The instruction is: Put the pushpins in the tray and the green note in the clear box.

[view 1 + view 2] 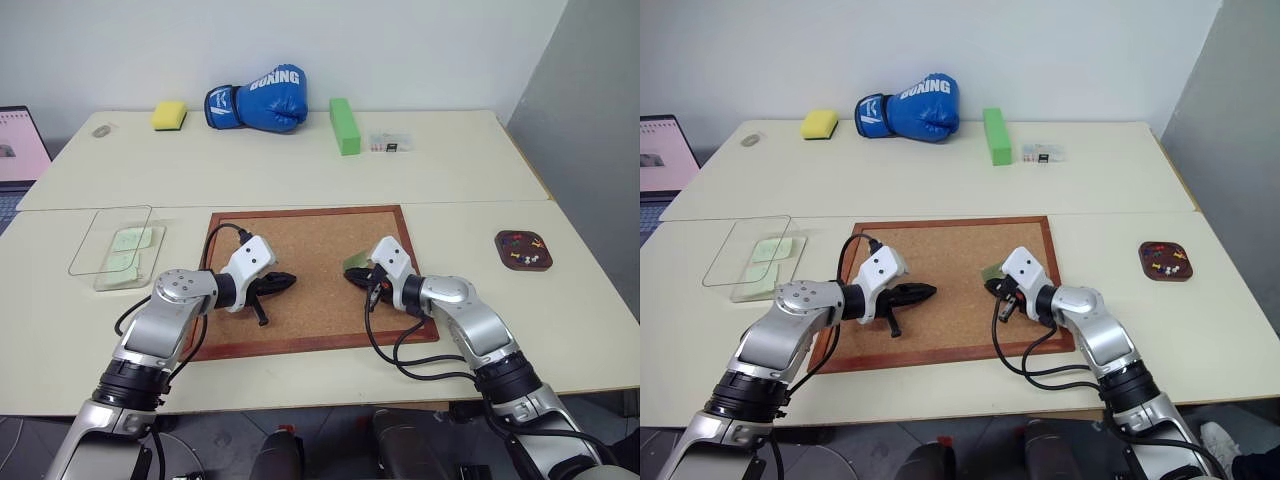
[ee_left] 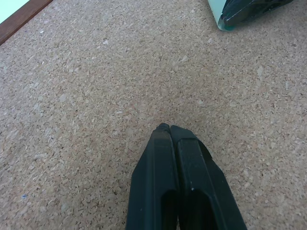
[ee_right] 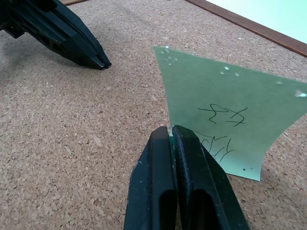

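Observation:
On the corkboard [image 1: 310,230], my right gripper [image 3: 171,129] is shut on the lower edge of the green note [image 3: 225,105]. The note is a pale green slip with scribbles on it, and it stands curled up off the cork. My left gripper [image 2: 169,127] is shut and empty over the cork, pointing toward the right one with a gap between them. The dark brown tray [image 1: 500,243] sits on the table to the right, with several pushpins [image 1: 522,246] in it. The clear box [image 1: 85,250] lies at the left and holds pale green slips [image 1: 130,240].
Along the far table stand a yellow sponge [image 1: 168,115], a blue boxing glove [image 1: 258,98], a bright green block [image 1: 344,126] and a small clear packet [image 1: 389,143]. A laptop [image 1: 15,150] sits at the far left edge.

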Available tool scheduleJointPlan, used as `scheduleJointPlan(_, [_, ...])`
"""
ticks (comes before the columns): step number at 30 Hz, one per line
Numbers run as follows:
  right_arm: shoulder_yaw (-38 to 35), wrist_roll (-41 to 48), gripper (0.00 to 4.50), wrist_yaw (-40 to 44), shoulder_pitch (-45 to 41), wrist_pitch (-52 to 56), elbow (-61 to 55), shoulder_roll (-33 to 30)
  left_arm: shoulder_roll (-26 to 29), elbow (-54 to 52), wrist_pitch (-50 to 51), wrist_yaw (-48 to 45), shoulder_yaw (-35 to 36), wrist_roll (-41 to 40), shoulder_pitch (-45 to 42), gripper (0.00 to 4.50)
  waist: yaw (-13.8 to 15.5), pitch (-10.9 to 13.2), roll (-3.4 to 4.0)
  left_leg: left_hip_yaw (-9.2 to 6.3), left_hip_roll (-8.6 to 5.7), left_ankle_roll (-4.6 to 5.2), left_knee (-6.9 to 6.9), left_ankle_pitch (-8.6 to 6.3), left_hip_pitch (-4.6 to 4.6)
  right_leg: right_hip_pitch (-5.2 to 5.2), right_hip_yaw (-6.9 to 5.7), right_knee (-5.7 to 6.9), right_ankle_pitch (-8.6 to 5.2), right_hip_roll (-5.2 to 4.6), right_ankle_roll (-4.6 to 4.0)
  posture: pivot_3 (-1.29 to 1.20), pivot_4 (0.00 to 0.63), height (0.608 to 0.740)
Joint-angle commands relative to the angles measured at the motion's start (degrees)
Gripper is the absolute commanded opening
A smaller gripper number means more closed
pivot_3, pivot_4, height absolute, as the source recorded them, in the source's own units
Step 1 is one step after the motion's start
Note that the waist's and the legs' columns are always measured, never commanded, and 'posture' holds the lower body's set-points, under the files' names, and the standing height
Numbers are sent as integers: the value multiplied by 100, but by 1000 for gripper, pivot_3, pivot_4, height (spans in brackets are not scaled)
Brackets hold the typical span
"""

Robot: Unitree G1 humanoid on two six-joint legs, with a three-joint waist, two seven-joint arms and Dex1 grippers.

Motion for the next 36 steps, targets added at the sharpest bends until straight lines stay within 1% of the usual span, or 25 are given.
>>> scheduleJointPlan(1, [-242, 301, 84, 185, -154, 172, -469, -30, 47, -42, 41, 12, -43, 33, 87, 0, 1, 0, 0, 0, 0, 0, 0, 0, 0, 0, 0, 0, 0, 0, 0, 0, 150, 740])
scheduleJointPlan(5, [-352, 474, 84, 205, -249, 395, -756, -36, 41, -42, 29, 25, -40, 35, 119, 0, 6, 0, 0, 0, 0, 0, 0, 0, -2, -1, 0, 0, 0, 0, 0, 0, 150, 740])
scheduleJointPlan(15, [-379, 466, 84, 149, -340, 520, -963, -89, 22, -96, 60, 69, -29, -3, 141, 0, 7, 0, 0, -3, 0, 0, 1, 0, 0, 1, -2, 2, 0, 0, 0, 0, 150, 740])
scheduleJointPlan(20, [-320, 379, 84, 176, -357, 444, -1002, -180, -149, -234, 171, 50, 306, -449, 18, 0, 14, 0, 0, -4, 0, 0, 1, 0, 0, 1, -2, 2, 0, 0, 0, 0, 150, 740])
scheduleJointPlan(21, [-306, 363, 0, 178, -351, 423, -1005, -197, -186, -234, 207, 57, 378, -537, -25, 395, 20, 0, 0, -4, 0, 0, 2, 0, -2, 0, -3, 2, 0, 0, 0, 0, 150, 740])
scheduleJointPlan(22, [-297, 355, 0, 178, -347, 411, -1007, -206, -205, -228, 228, 67, 417, -589, -52, 502, 30, 0, 0, -3, 0, 0, 2, 0, -3, 0, -3, 2, 0, 0, 0, 0, 150, 740])
scheduleJointPlan(25, [-211, 261, 0, 182, -336, 310, -997, -249, -236, -387, 536, -62, 560, -978, -154, 1087, 36, 1, 0, -4, 0, 0, 2, 0, -5, -1, -4, 0, 0, 0, 0, 0, 150, 740])
scheduleJointPlan(28, [-198, 247, 0, 176, -332, 294, -994, -243, -297, -539, 758, -73, 678, -1298, -240, 1539, 37, 1, -1, -4, 0, 0, 2, 0, -6, -2, -4, 0, 0, 0, 0, 0, 150, 740])
scheduleJointPlan(29, [-197, 244, 0, 175, -330, 289, -993, -240, -321, -599, 848, -79, 718, -1414, -260, 1834, 38, 1, -1, -5, 0, 0, 2, 0, -7, -2, -4, 0, 0, -1, 0, 0, 150, 740])
scheduleJointPlan(33, [-176, 225, 0, 166, -330, 258, -960, -216, -401, -901, 1136, -98, 737, -1770, -365, 2474, 36, 1, -1, -5, 0, 0, 2, 0, -6, -1, -4, 0, 0, -1, 0, 0, 150, 740])
scheduleJointPlan(36, [-145, 219, 0, 168, -323, 262, -982, -185, -638, -977, 1177, 133, 800, -1944, -505, 2973, 43, 1, -1, -6, 0, 0, 2, 0, -7, -2, -5, 0, 0, -1, 0, 0, 150, 740])
